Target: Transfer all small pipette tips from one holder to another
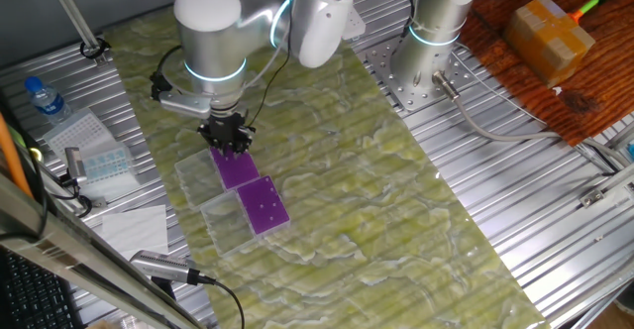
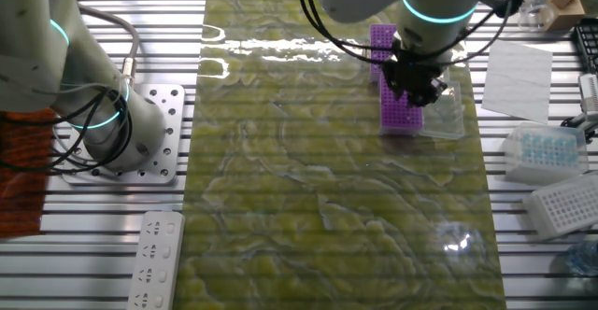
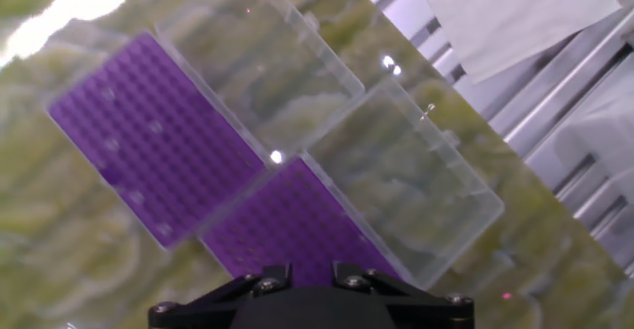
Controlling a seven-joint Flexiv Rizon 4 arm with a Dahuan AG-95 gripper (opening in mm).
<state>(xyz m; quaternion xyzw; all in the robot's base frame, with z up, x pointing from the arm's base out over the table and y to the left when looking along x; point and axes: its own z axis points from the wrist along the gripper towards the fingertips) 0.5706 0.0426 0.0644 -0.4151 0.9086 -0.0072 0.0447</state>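
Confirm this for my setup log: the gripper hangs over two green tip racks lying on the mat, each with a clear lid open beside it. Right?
Not quite. The two racks are purple, not green; the hand view shows it plainly. The rest holds: the gripper hangs over them on the mat, and a clear lid lies open beside each.

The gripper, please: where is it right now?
In one fixed view the gripper hangs over the far purple rack, beside its clear lid.
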